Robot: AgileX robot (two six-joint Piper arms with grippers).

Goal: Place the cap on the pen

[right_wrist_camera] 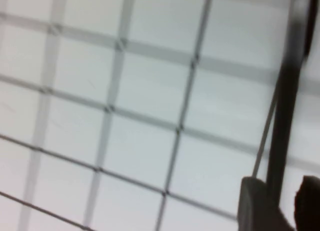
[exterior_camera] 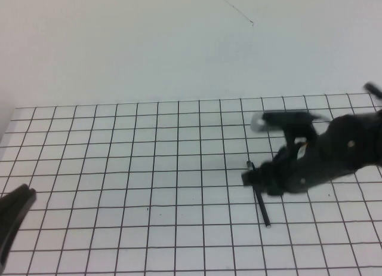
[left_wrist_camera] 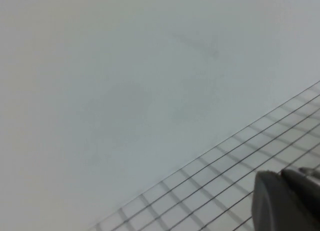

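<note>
The pen (exterior_camera: 262, 207) is a thin black stick with a small silvery tip, lying slanted on the grid mat right of centre, tip toward the front. My right gripper (exterior_camera: 250, 177) is low over the pen's far end. In the right wrist view the pen (right_wrist_camera: 287, 91) lies below the two fingers of my right gripper (right_wrist_camera: 282, 191); neither finger is against it, and the jaws stand part open above it. My left gripper (exterior_camera: 24, 195) is at the front left edge, far from the pen, and in the left wrist view (left_wrist_camera: 281, 177) its fingers are together. No cap shows.
The white mat with black grid lines (exterior_camera: 149, 168) covers the table. Behind it is a plain white surface (exterior_camera: 179, 43) with a thin dark mark at the back right. The right arm's dark body (exterior_camera: 334, 150) reaches in from the right edge.
</note>
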